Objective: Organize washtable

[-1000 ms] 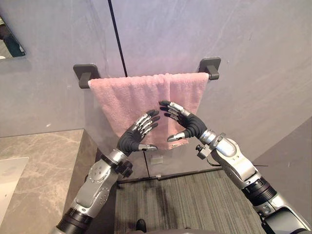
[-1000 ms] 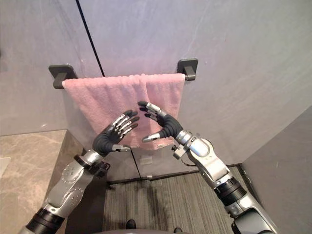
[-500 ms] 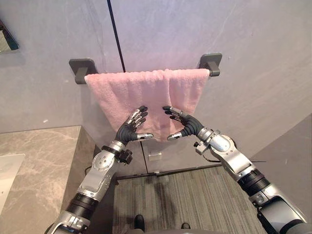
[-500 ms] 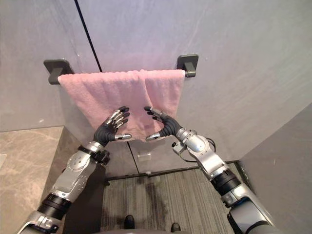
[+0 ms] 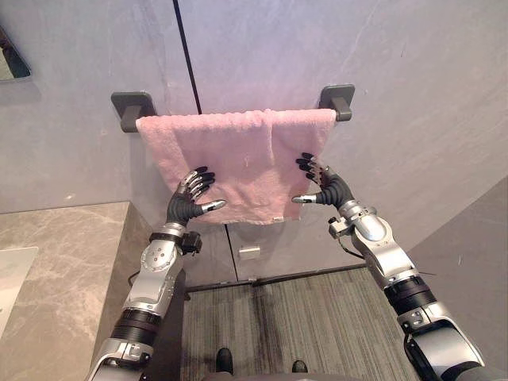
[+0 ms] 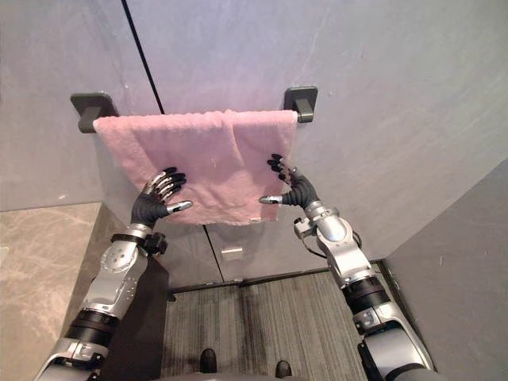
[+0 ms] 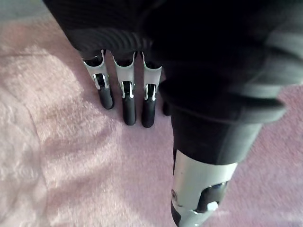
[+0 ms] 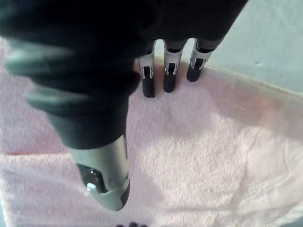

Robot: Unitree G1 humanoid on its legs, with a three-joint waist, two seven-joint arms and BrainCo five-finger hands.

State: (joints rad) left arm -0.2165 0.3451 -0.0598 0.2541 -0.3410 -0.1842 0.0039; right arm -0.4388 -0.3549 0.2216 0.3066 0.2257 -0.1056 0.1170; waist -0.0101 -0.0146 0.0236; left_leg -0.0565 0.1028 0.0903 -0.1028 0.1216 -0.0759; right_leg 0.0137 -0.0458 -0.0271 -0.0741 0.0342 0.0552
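Observation:
A pink towel (image 5: 234, 163) hangs folded over a dark wall rail (image 5: 131, 107) with brackets at both ends. My left hand (image 5: 188, 203) lies flat on the towel's lower left part, fingers straight and thumb out; its fingertips (image 7: 125, 109) rest on the cloth. My right hand (image 5: 325, 188) presses the towel's right edge with straight fingers, and its fingertips (image 8: 168, 80) sit on the cloth near that edge. Neither hand is curled round the towel.
A grey panelled wall (image 5: 413, 95) stands behind the rail. A marble counter (image 5: 63, 262) lies at the lower left, with a white basin edge (image 5: 12, 274) at the far left. Dark striped floor (image 5: 309, 317) shows below.
Both hands have moved apart and down against the towel: the left hand to its left part, the right hand to its right edge. They were close together before the towel's middle.

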